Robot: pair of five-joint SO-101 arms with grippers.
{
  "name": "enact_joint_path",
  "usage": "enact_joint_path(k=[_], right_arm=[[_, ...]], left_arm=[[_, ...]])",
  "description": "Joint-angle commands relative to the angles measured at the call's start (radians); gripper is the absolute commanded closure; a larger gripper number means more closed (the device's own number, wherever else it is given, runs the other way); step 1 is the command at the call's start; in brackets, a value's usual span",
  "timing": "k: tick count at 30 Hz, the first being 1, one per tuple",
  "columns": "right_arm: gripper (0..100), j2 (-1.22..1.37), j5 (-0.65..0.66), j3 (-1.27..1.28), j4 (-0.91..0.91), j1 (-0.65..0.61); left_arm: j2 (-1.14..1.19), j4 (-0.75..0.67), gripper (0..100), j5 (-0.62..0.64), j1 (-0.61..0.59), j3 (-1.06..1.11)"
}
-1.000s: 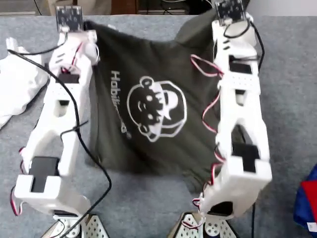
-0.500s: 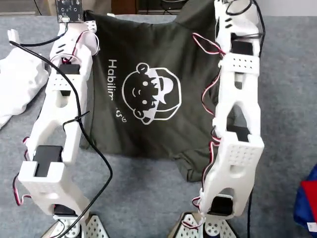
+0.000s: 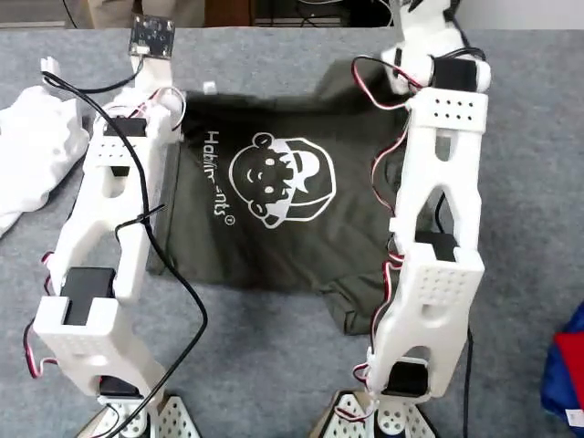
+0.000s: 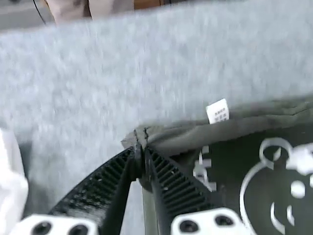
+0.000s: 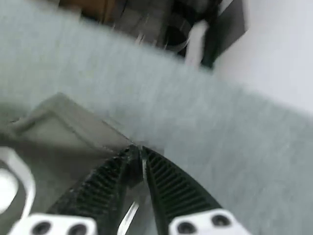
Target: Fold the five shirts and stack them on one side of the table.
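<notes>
The left gripper (image 4: pixel 139 152) and the right gripper (image 5: pixel 138 155) each pinch a corner of the dark green shirt (image 3: pixel 274 251) spread between them, and should, I think, release together to keep it flat.

Probably a lab — two wired arms (image 3: pixel 100 228) on a grey-felted table (image 3: pixel 274 365) (dark clutter (image 5: pixel 166 24) behind)

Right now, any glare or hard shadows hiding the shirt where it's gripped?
High view: flat light, no glare on the dark shirt or table; only faint shadows in its folds. Left wrist view: the left hand pinches a well-lit shirt edge. Right wrist view: bright wall behind, but the corner at the right hand is evenly lit.
</notes>
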Motion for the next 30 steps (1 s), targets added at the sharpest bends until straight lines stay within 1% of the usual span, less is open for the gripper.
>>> enact_joint_path(k=[1,4,7,11,15,18,23,27,30], right_arm=[[99.3,-0.114,-0.006,-0.059,0.132,-0.018],[99.3,-0.143,-0.005,-0.056,0.221,-0.018],[99.3,-0.183,-0.005,-0.058,0.307,-0.010],[99.3,-0.249,-0.005,-0.050,0.411,-0.005],[99.4,-0.291,-0.005,-0.047,0.526,-0.005],[99.4,-0.334,-0.002,0.015,0.531,0.018],[99.4,-0.437,0.005,0.222,0.522,0.067],[99.4,-0.567,0.028,0.440,0.466,0.091],[99.4,-0.704,0.032,0.659,0.408,0.088]], left_arm=[[-0.022,0.126,98,-0.011,-0.003,-0.061],[-0.027,0.232,98,0.006,-0.005,-0.064],[-0.088,0.354,98,0.071,-0.009,-0.084],[-0.180,0.436,98,0.074,0.021,-0.058],[-0.277,0.494,98,0.074,0.055,0.012],[-0.348,0.502,98,0.074,0.084,0.118],[-0.463,0.493,98,0.074,0.123,0.318],[-0.538,0.462,98,0.078,0.150,0.456],[-0.587,0.419,98,0.078,0.137,0.512]])
